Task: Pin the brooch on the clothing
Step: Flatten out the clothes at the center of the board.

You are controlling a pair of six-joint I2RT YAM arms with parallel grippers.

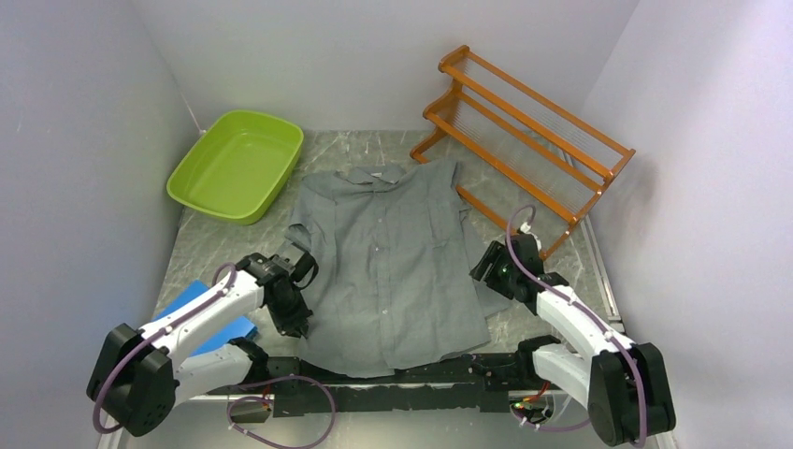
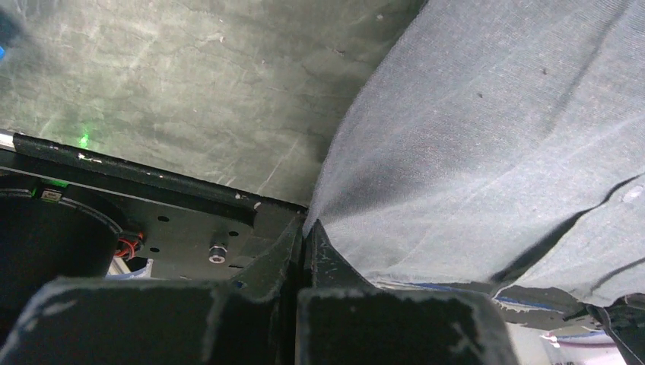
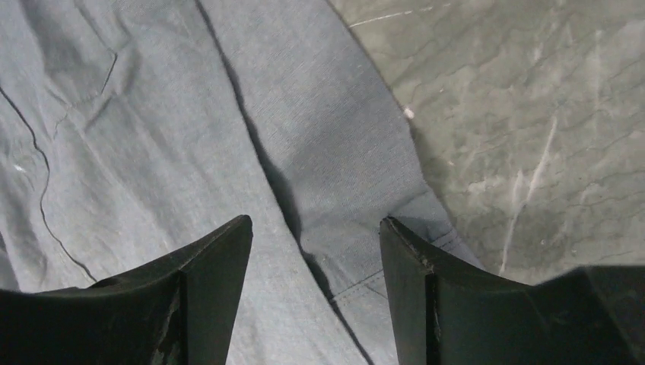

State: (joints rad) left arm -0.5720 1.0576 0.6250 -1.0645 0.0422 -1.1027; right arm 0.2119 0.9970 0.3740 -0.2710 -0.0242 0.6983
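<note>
The dark-grey long-sleeved shirt (image 1: 393, 262) lies flat, front up, collar toward the back of the table. My left gripper (image 1: 292, 323) is at the shirt's lower left edge; in the left wrist view the jaws (image 2: 306, 228) are shut with the shirt's edge (image 2: 494, 137) pinched at their tips. My right gripper (image 1: 486, 267) is open just above the shirt's right side; in the right wrist view its fingers (image 3: 316, 228) straddle a fold and a hem of the shirt (image 3: 152, 137) and hold nothing. No brooch shows in any view.
A green plastic tub (image 1: 238, 164) sits at the back left. An orange wooden rack (image 1: 524, 122) stands at the back right. A blue flat object (image 1: 201, 309) lies under my left arm. The black base rail (image 2: 152, 182) runs along the near edge.
</note>
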